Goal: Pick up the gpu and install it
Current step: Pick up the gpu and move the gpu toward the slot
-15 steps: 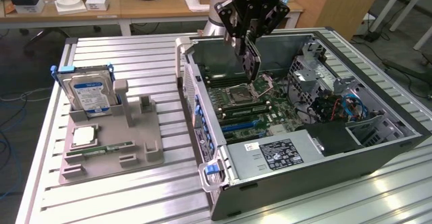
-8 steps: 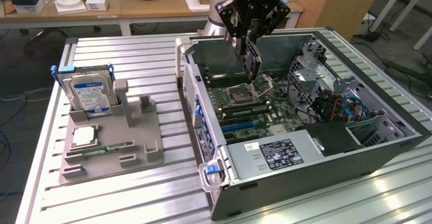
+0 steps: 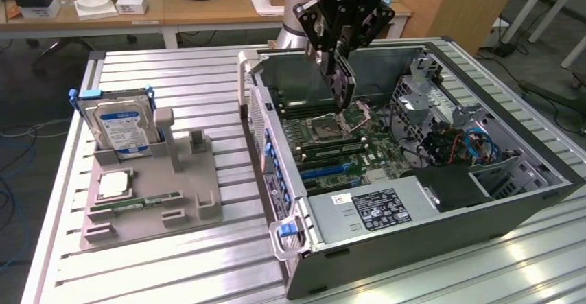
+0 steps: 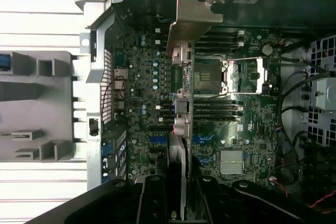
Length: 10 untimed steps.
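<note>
The slatted worktop [image 3: 183, 77] carries an open computer case [image 3: 440, 235], its motherboard [image 3: 366, 146] crowded with a processor socket [image 3: 331, 125] and cables. Beside it, a grey tray [image 3: 174, 180] holds a hard drive [image 3: 123, 125]. The gripper [image 3: 341, 47] clamps the gpu [image 3: 346, 81], a thin dark card with a silver bracket [image 4: 191, 17], hanging edge-down over the socket.

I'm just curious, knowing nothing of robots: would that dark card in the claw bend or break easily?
The gpu probably stays stiff: it hangs straight from the gripper. It is likely fragile, being a thin board. Its metal bracket may make one end heavier.
</note>
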Each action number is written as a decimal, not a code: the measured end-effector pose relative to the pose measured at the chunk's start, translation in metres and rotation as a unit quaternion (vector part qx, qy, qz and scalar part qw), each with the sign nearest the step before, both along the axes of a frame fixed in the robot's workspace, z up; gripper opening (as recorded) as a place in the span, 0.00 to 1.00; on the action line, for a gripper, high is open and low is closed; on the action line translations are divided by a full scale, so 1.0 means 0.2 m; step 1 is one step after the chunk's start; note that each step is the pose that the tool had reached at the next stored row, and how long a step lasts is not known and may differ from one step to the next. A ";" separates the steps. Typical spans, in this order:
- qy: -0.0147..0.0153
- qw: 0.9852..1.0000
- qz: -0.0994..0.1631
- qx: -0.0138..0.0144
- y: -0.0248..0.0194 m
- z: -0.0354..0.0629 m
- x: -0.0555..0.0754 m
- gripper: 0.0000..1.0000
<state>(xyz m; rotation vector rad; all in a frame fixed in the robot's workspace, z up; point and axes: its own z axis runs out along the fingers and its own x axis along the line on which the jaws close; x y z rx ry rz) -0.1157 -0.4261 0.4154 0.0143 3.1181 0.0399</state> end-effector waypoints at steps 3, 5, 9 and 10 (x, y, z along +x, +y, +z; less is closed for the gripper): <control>0.000 1.000 0.000 0.000 0.000 0.000 0.01 0.27; 0.000 1.000 0.000 0.000 0.000 0.000 0.01 0.27; 0.000 1.000 0.000 0.000 0.000 -0.001 0.03 0.27; 0.000 1.000 0.000 0.000 0.000 -0.001 0.04 0.27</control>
